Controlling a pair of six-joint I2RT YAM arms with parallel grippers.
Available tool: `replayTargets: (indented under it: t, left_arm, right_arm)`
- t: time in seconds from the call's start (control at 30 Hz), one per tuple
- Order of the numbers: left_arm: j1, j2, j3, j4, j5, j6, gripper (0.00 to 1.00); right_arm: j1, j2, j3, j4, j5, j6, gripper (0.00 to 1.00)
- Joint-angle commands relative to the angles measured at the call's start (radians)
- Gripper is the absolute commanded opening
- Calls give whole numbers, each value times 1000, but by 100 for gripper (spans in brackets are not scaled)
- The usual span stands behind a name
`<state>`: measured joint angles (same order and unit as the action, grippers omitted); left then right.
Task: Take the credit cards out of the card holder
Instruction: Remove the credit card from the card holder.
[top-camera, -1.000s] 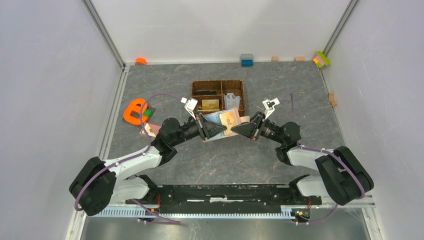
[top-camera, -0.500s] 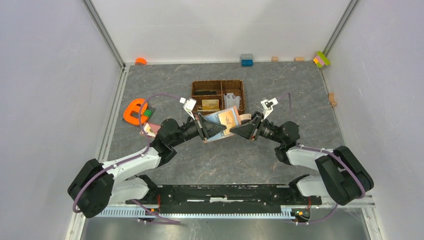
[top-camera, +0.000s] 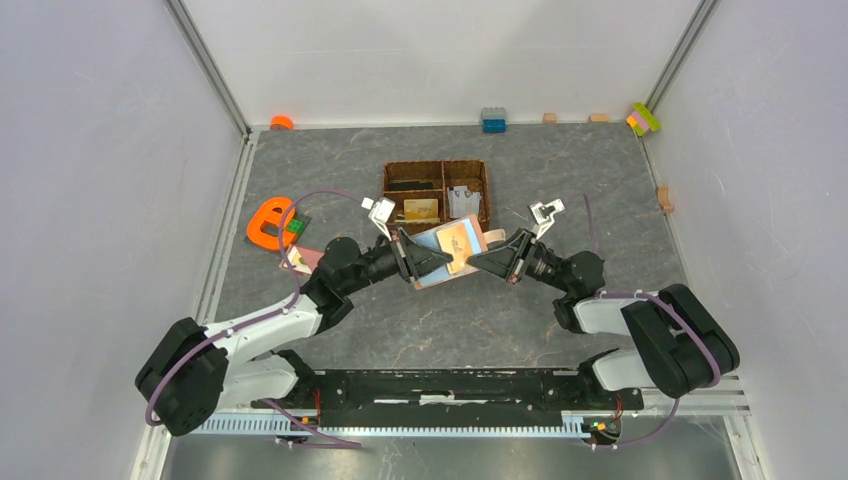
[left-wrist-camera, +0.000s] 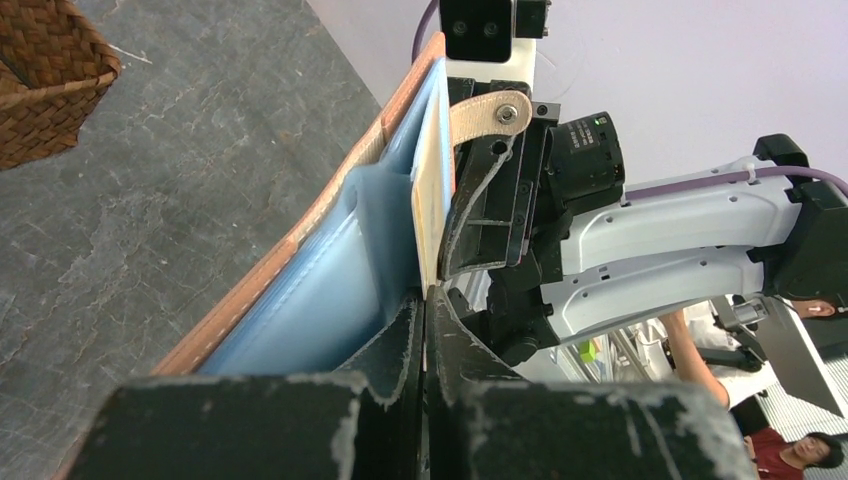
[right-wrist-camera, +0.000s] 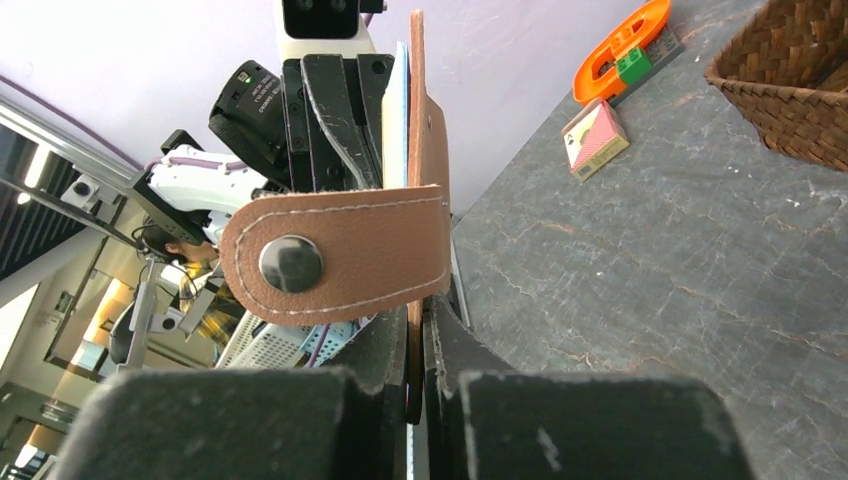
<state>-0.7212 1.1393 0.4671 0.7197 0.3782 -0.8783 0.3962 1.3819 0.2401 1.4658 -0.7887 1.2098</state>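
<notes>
The card holder is held off the table, just in front of the basket, pinched in the right gripper. It lies spread open, its pale blue lining facing up to the top camera. Its long axis runs across the scene from one arm to the other, the right end a little farther back than the left.

The left gripper is clamped on the card in the card holder; in its wrist view the 2 fingers meet on the card's edge with no gap. The right gripper is clamped on the near-right edge of the holder. In its wrist view the leather stands edge-on and upright between fingers pressed close together.

The snap tab juts from the right end towards the right arm, its metal stud showing in the right wrist view. 1 copper card sits in the blue pocket, its long side across the holder's. From the left wrist it shows as a thin pale edge standing out of the pocket.

A gold-tan card lies flat in the near-left compartment of the basket.
</notes>
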Motion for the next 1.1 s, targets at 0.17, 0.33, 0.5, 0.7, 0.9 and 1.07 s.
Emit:
replayTargets:
  t: [0.17, 0.33, 0.5, 0.7, 0.9, 1.07]
  left_arm:
    - [47, -34, -8, 40, -40, -27, 2]
    - [49, -40, -15, 49, -42, -27, 2]
    - [49, -53, -23, 44, -61, -18, 2]
    - [48, 5, 3, 53, -18, -31, 2]
    - [48, 54, 18, 81, 19, -56, 2]
    - [48, 52, 16, 80, 16, -56, 17]
  right_arm:
    - [-75, -20, -55, 241, 40, 40, 3]
    - [-80, -11, -54, 261, 34, 57, 2]
    - [-86, -26, -58, 237, 38, 39, 2]
    - [-82, -6, -51, 267, 28, 59, 1]
    - [-53, 2, -28, 267, 6, 55, 1]
    - [-49, 7, -26, 265, 4, 55, 1]
